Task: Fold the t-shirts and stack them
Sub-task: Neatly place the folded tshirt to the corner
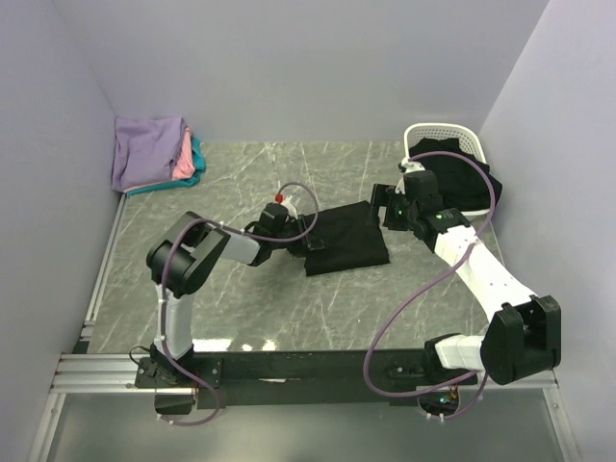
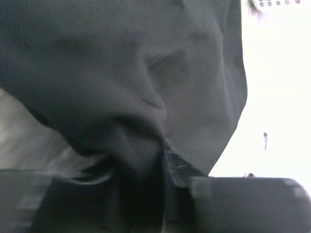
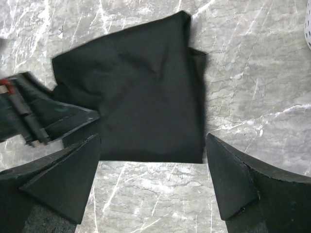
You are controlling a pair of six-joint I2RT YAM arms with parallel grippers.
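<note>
In the left wrist view the folded black cloth t-shirt (image 2: 146,73) fills the picture out of focus and is cut off at the top and left edges. Its bunched edge is lost between the blurred dark fingers (image 2: 243,204) of the left gripper (image 2: 156,187). Only a sliver of the white perforated plastic basket (image 2: 274,4) shows there. The right wrist view's bottom edge crops the right gripper (image 3: 151,155). From above, the folded lavender t-shirt (image 1: 144,149) hides most of the folded pink t-shirt (image 1: 183,159) and the folded teal t-shirt (image 1: 197,152).

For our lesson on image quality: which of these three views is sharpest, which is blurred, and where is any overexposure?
Right wrist: sharpest, table veining crisp. Left wrist: black t-shirt and fingers blurred, right side blown out white. Top external: evenly lit, soft shadows.
</note>
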